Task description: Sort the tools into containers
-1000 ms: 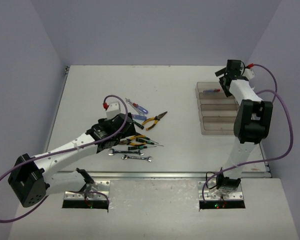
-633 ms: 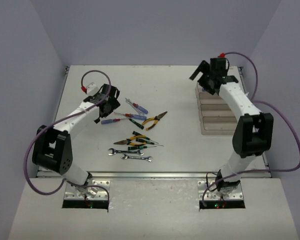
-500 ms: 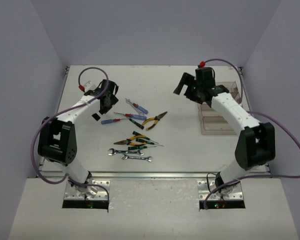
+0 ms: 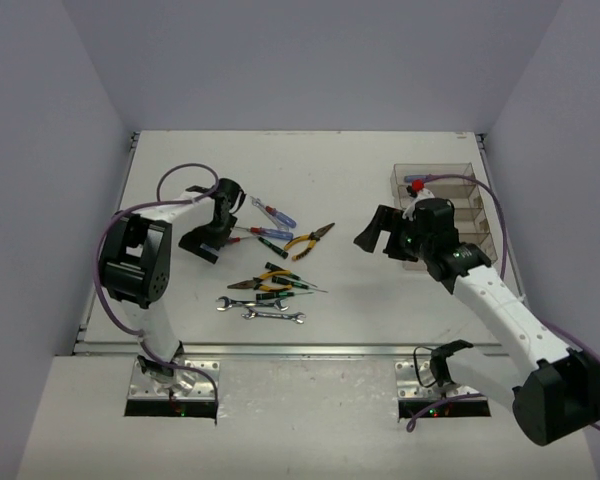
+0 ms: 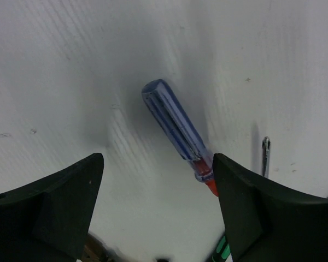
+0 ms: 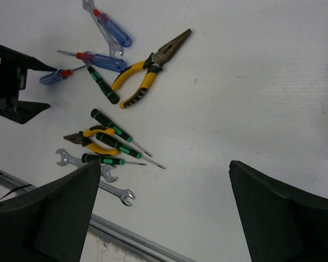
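Now the left gripper (image 5: 158, 174) is hanging over the table (image 4: 180, 160), its fingers (image 5: 60, 202) standing apart, with a blue-handled screwdriver (image 5: 175, 123) lying flat between them, untouched, at the left edge of the tools (image 4: 270, 283). The right gripper (image 4: 380, 232) is gaping wide, holding nothing, between the tools and the containers (image 4: 460, 172), where a red-and-blue screwdriver (image 4: 417, 180) is lying in the farthest bin

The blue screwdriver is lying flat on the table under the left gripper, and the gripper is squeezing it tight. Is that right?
No. The left gripper is not squeezing it: its jaws are open, with the handle lying loose between them. The blue screwdriver does lie flat on the table under it. The left wrist view shows this.
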